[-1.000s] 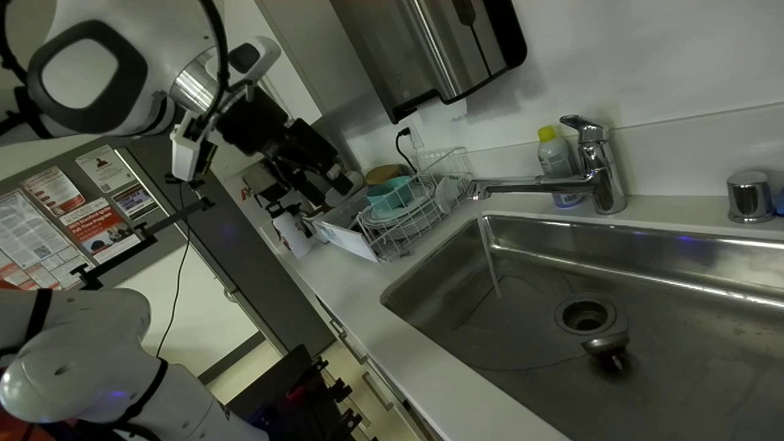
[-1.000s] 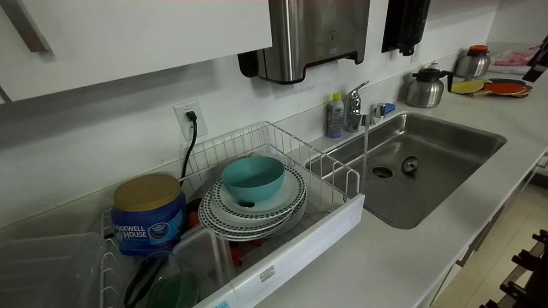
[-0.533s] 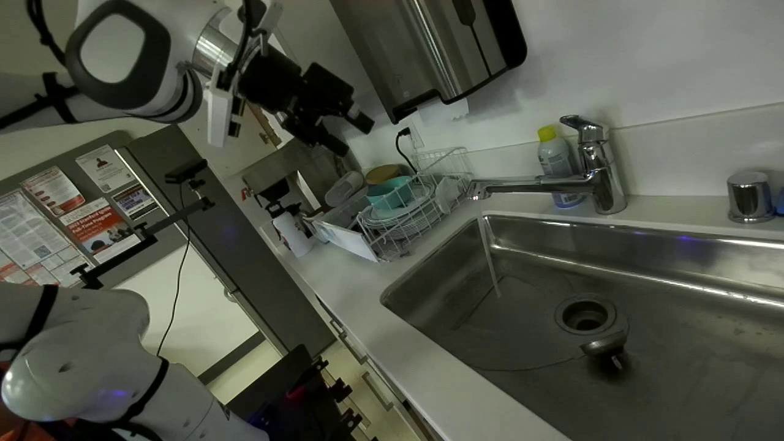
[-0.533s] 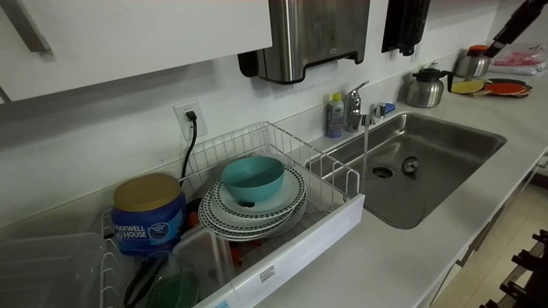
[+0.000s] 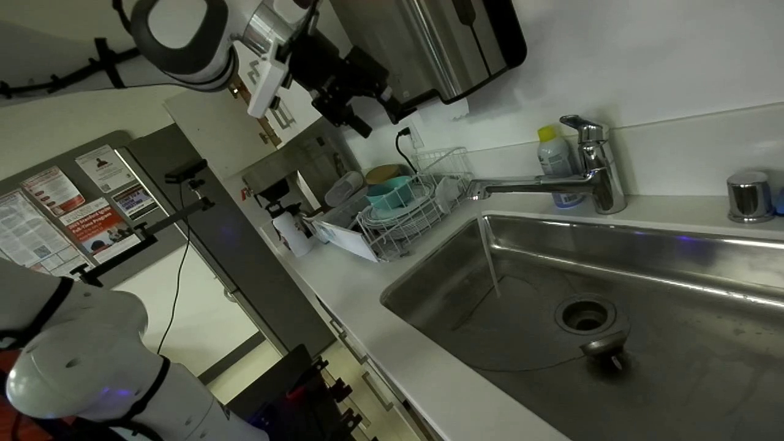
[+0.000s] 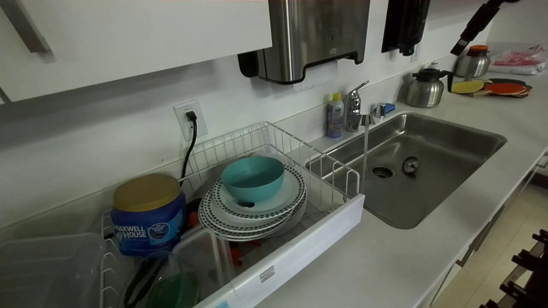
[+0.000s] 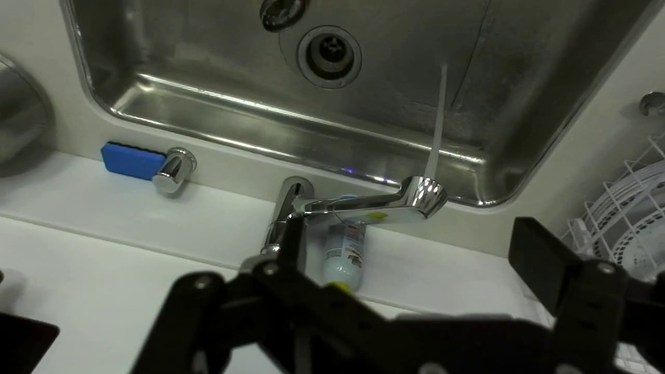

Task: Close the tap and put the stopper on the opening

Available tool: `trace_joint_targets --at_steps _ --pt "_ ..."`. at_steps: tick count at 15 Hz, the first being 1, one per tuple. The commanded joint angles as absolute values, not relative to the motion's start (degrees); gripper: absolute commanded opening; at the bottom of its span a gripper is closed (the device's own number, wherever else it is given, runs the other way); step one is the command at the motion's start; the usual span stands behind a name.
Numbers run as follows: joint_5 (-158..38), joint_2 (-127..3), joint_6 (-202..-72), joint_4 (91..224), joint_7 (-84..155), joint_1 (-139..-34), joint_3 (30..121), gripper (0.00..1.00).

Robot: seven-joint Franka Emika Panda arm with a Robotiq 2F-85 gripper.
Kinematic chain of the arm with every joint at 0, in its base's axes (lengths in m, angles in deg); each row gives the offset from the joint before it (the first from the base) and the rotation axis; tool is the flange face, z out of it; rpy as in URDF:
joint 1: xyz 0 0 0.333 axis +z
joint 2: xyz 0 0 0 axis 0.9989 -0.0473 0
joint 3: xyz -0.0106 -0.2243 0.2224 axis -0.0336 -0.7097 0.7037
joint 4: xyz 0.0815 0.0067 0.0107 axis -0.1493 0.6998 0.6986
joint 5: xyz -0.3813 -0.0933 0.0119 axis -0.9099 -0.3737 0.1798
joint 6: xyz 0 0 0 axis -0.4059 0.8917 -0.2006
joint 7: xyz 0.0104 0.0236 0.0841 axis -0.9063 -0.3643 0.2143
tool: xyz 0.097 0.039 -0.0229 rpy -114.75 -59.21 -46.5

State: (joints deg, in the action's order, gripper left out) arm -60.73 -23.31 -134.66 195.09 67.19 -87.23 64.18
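The chrome tap [image 5: 603, 168] has its lever raised, and a stream of water [image 5: 488, 254] runs from its spout into the sink [image 5: 661, 245]. The tap also shows in the wrist view [image 7: 358, 208]. The metal stopper [image 6: 410, 165] lies tilted on the sink floor beside the round drain opening [image 6: 382, 172]; both show in all views. My gripper [image 5: 383, 120] is open and empty, in the air near the towel dispenser, apart from the tap. In the wrist view its fingers stand wide apart; the left finger covers part of the tap's upper end.
A spray bottle [image 7: 344, 254] with a yellow cap stands beside the tap. A dish rack [image 6: 314, 256] with plates and a bowl is next to the sink. A towel dispenser [image 5: 441, 43] hangs on the wall. A metal cylinder [image 5: 750, 196] and a blue sponge [image 7: 132, 160] lie behind the sink.
My gripper has moved right and up in an exterior view, closer to the tap's side, and further in from the right edge in an exterior view. Tap, water and stopper are unchanged.
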Motion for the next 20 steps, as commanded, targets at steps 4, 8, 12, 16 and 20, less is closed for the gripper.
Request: trace_joint_targets --at_steps 4,8,12,16,20 --pt "-59.1 -26.7 -134.5 191.4 67.9 -87.9 64.7 1.0" --pt "-56.2 -33.8 -128.3 181.5 67.7 -87.8 64.8 1.0" --pt "-56.4 -41.4 -124.1 171.5 68.8 -89.1 65.6 1.0" --pt "-55.7 -47.7 -127.5 165.3 71.6 -90.6 67.1 1.0" --pt "-53.3 -53.1 -138.4 164.4 76.6 -92.9 69.3 1.0"
